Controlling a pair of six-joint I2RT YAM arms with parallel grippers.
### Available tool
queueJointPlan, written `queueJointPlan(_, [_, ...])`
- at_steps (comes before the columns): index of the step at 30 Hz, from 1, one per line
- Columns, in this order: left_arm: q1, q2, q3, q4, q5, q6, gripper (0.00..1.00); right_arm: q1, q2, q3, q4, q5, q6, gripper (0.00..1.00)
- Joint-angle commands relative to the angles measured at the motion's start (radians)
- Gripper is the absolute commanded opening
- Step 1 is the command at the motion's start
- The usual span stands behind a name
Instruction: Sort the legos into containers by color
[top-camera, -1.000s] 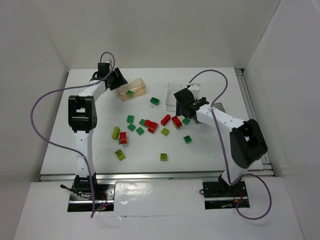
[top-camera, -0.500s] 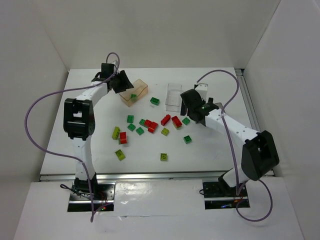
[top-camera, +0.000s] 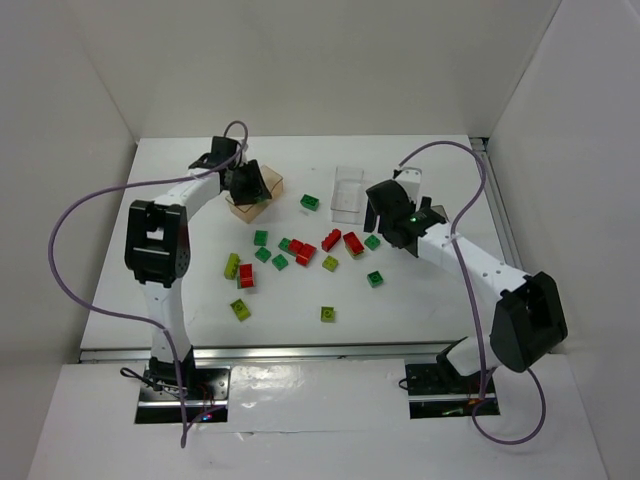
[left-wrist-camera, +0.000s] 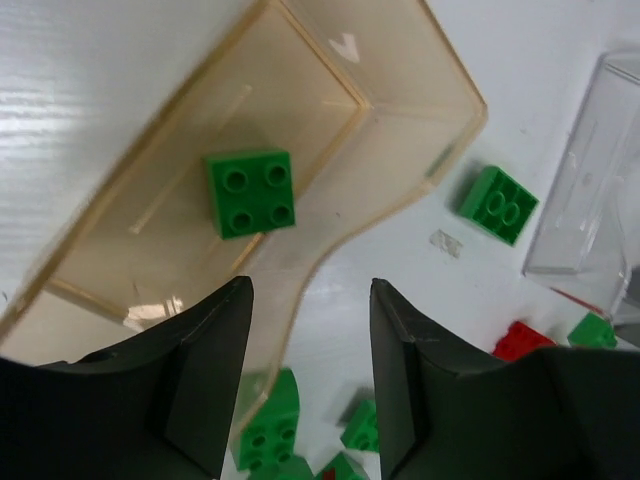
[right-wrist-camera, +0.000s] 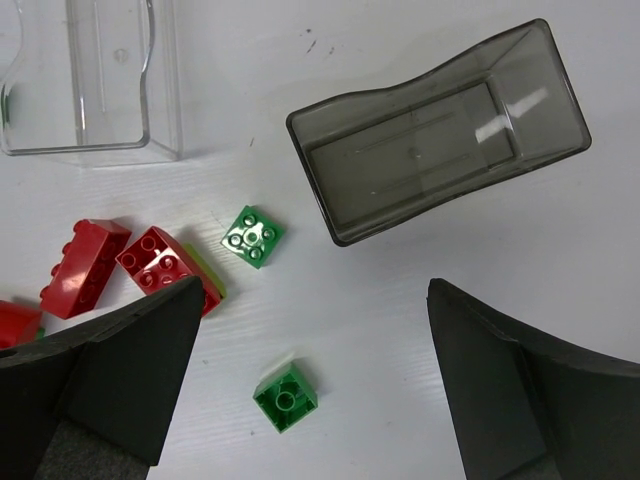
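The tan tray (left-wrist-camera: 300, 60) holds one dark green lego (left-wrist-camera: 251, 192). My left gripper (left-wrist-camera: 310, 375) is open and empty above the tray's near corner; in the top view it (top-camera: 250, 186) covers most of the tan tray (top-camera: 271, 184). My right gripper (right-wrist-camera: 315, 375) is wide open and empty above the table between the smoky grey tray (right-wrist-camera: 440, 130) and the clear tray (right-wrist-camera: 95, 80), both empty. In the top view the right gripper (top-camera: 392, 215) hides the grey tray. Red legos (top-camera: 353, 243), dark green legos (top-camera: 263, 255) and yellow-green legos (top-camera: 240, 309) lie loose mid-table.
A dark green lego (top-camera: 310, 202) lies between the tan tray and the clear tray (top-camera: 348, 190). White walls stand at the left, back and right. A metal rail (top-camera: 300, 350) runs along the table's near edge. Purple cables loop off both arms.
My left gripper has moved right and nearer, from behind the tan tray to over it, and the tray has shifted slightly. My right arm has swung right, its gripper moving a little right.
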Motion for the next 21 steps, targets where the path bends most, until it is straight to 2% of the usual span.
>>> queueJointPlan(1, [-0.025,-0.126,0.008,-0.048,-0.007,0.026,0.6,-0.005,-0.044,-0.006,-0.025,0.005,0.012,1.0])
queueJointPlan(6, [-0.045,-0.164,0.032,-0.164,-0.073,0.036,0.64,-0.005,-0.075,-0.015,-0.034,-0.013,0.012,1.0])
queueJointPlan(9, [-0.074,-0.225,-0.02,-0.165,-0.136,0.036,0.69,-0.005,-0.084,-0.015,-0.034,-0.026,0.012,1.0])
queueJointPlan(10, [-0.084,-0.25,-0.037,-0.165,-0.198,0.045,0.74,-0.005,-0.084,-0.015,-0.034,-0.039,0.012,1.0])
queueJointPlan(13, [-0.119,-0.344,-0.113,-0.175,-0.312,0.045,0.8,-0.005,-0.11,-0.024,-0.043,-0.058,0.012,1.0])
queueJointPlan(17, [-0.166,-0.382,-0.182,-0.25,-0.346,0.025,0.82,-0.005,-0.136,-0.05,-0.032,-0.081,0.012,1.0])
queueJointPlan(21, [-0.214,-0.356,-0.247,-0.217,-0.383,0.025,0.98,-0.005,-0.136,-0.059,-0.023,-0.101,0.012,1.0])
